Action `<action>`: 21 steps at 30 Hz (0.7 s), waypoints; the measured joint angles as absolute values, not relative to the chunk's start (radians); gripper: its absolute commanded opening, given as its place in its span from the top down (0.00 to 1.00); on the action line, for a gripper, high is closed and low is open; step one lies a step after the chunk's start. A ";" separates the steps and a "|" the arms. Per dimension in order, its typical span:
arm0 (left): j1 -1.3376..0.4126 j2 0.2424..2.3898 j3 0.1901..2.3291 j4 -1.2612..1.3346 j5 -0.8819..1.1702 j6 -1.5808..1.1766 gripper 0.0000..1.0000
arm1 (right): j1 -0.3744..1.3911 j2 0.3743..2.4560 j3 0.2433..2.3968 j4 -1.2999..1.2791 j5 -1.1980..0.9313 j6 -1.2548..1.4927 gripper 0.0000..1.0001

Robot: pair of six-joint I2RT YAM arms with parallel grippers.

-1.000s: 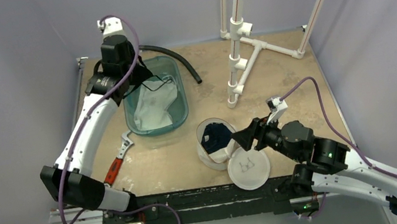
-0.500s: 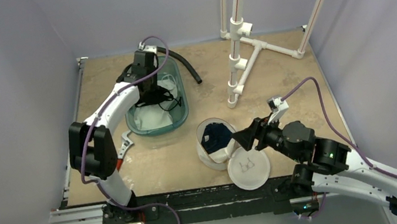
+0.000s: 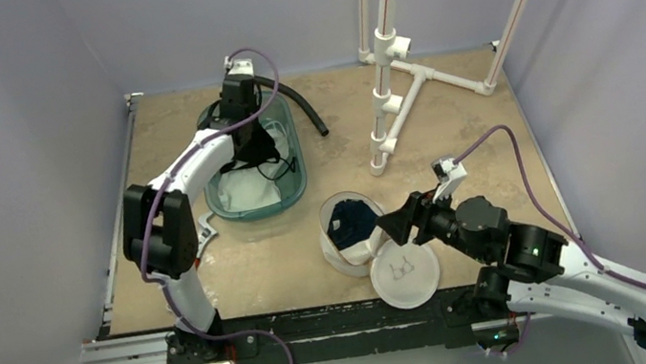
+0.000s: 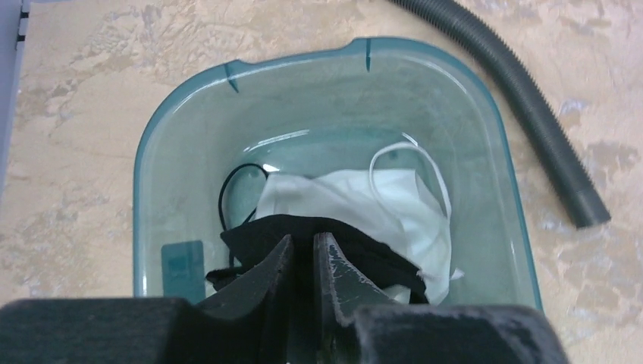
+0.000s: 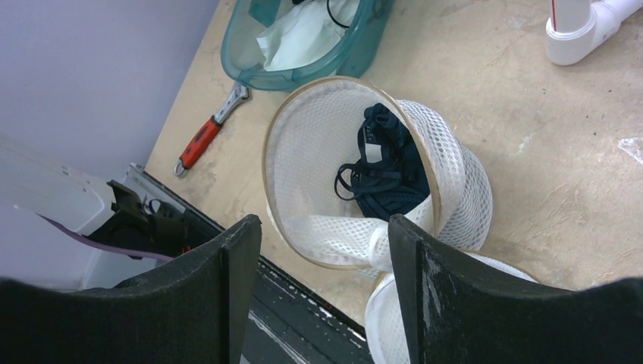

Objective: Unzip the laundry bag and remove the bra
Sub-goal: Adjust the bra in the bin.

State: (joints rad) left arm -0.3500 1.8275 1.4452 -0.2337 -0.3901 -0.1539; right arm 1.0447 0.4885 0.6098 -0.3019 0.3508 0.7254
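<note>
My left gripper, nearly pressed together over the black bra in the teal tub, grip unclear, could snag its strap; my right gripper is spread.

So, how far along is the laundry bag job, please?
Done: the laundry bag is unzipped, its round lid lying open. In hand: the left gripper is over a black garment in the teal tub; the right gripper is open beside the bag. Left: a navy garment lies inside it.
</note>
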 measured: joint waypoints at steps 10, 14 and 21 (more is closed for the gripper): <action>-0.350 1.927 1.506 -0.208 -0.505 -0.216 0.34 | 1.045 0.513 0.609 -0.302 0.353 0.725 0.34; -0.353 1.841 1.459 -0.233 -0.583 -0.299 0.35 | 1.045 0.525 0.609 -0.301 0.354 0.725 0.34; -0.430 1.742 1.448 -0.331 -0.751 -0.492 0.17 | 1.045 0.537 0.585 -0.287 0.353 0.725 0.34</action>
State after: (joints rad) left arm -0.4305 1.7424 1.4475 -0.3313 -0.7513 -0.4923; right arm 1.0447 0.5373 0.5850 -0.2874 0.3534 0.7250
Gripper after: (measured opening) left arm 0.798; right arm 0.657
